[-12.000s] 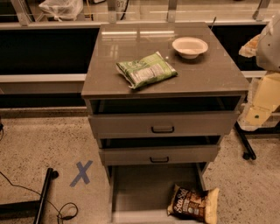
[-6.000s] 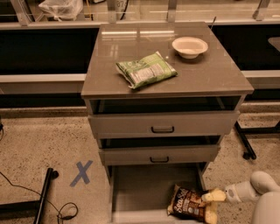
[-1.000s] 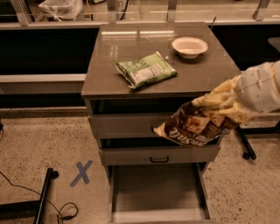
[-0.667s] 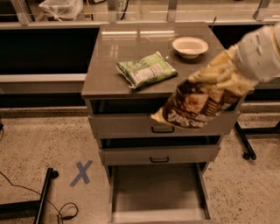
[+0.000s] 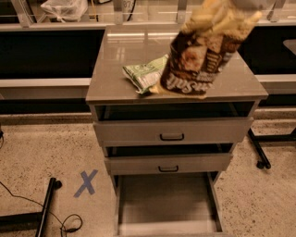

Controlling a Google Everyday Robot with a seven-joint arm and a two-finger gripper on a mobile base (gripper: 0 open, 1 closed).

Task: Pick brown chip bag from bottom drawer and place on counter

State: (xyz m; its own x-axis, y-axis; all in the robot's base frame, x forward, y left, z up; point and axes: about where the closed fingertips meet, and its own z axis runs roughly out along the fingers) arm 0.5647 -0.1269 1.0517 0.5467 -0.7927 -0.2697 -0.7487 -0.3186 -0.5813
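The brown chip bag (image 5: pixel 199 60), dark brown with white "Sea Salt" lettering, hangs in the air over the right half of the counter (image 5: pixel 118 55). My gripper (image 5: pixel 226 16), with tan fingers at the top edge of the view, is shut on the bag's top. The bottom drawer (image 5: pixel 166 203) is pulled out with a bare grey floor. A green-and-white snack bag (image 5: pixel 144 74) lies on the counter, partly hidden behind the brown bag. The white bowl is hidden behind the bag.
The two upper drawers (image 5: pixel 172 132) (image 5: pixel 169 164) stand slightly open. A blue tape X (image 5: pixel 86 183) marks the floor at left, near a black stand leg (image 5: pixel 46 208) and cable. A wheeled frame leg (image 5: pixel 260 155) stands at right. A plastic bag (image 5: pixel 64 8) lies behind.
My gripper reached into the bottom drawer, took the brown chip bag and raised it up and left, from drawer level to over the counter. The bottom drawer now holds nothing.
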